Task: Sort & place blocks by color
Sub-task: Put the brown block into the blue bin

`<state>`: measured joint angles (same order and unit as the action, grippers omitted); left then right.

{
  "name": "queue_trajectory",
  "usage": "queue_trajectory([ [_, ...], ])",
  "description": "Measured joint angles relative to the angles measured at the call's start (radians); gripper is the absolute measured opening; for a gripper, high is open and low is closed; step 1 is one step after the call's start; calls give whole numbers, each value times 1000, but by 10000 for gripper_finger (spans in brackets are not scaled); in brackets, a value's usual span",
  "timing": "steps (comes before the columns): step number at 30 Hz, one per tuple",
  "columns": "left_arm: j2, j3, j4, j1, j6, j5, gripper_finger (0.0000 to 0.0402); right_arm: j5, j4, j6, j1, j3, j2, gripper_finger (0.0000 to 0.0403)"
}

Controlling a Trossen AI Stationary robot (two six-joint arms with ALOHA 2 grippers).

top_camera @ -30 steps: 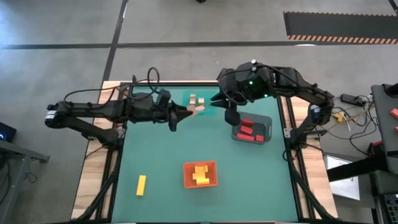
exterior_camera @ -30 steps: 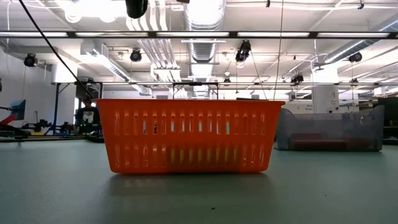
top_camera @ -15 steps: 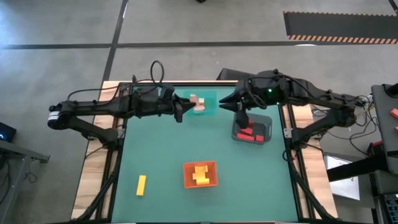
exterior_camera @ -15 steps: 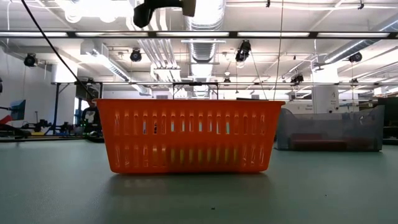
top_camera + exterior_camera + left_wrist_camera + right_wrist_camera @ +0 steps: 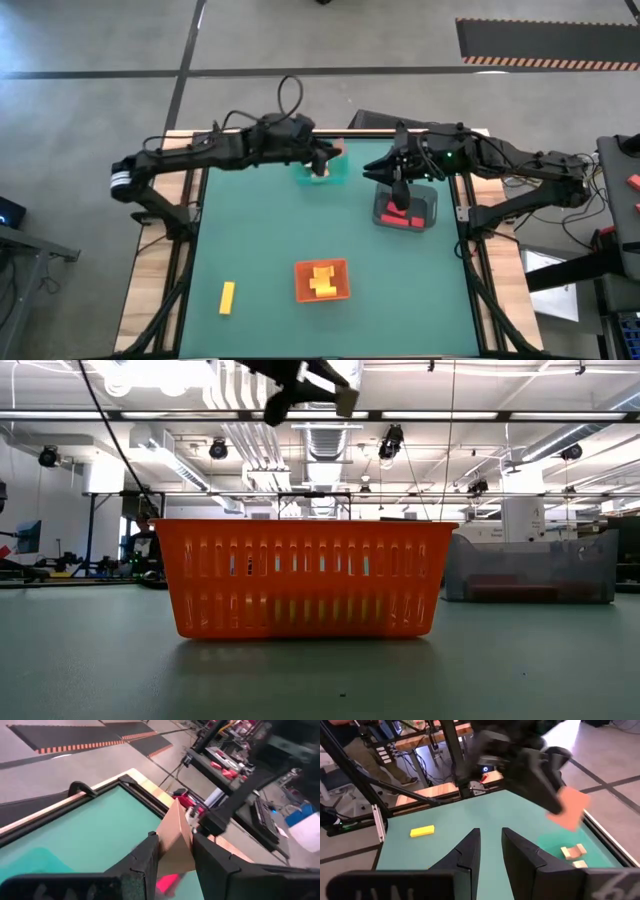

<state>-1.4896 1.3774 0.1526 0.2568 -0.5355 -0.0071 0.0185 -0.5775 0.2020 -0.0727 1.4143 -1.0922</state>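
Above green table (image 5: 260,250), left gripper (image 5: 175,851) clenches tan block (image 5: 175,840), long axis along fingers.

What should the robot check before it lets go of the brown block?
1. Tan block gripped between the left gripper's fingers: ok.
2. Left gripper over the teal tray: ok, by the high view.
3. Tray has tan blocks already, so colours match: ok.
4. Right gripper out of the way, over the grey tray: ok.
5. Right fingers hold nothing: ok.
6. Yellow block lies loose on the mat, unsorted: not ok.
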Motion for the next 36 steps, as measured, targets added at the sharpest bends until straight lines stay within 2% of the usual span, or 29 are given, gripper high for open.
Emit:
queue_trajectory([
  [8, -155, 127, 130, 99, 109, 16, 93, 1, 0, -4, 0, -6, 19, 68],
  [17, -310, 122, 281, 211, 124, 24, 93, 7, -15, -30, 0, -13, 40, 68],
  [27, -425, 121, 325, 243, 125, 33, 93, 6, -19, -34, 0, -36, 46, 68],
  [36, -456, 118, 349, 244, 124, 41, 93, 5, -21, -34, 0, -39, 45, 68],
])
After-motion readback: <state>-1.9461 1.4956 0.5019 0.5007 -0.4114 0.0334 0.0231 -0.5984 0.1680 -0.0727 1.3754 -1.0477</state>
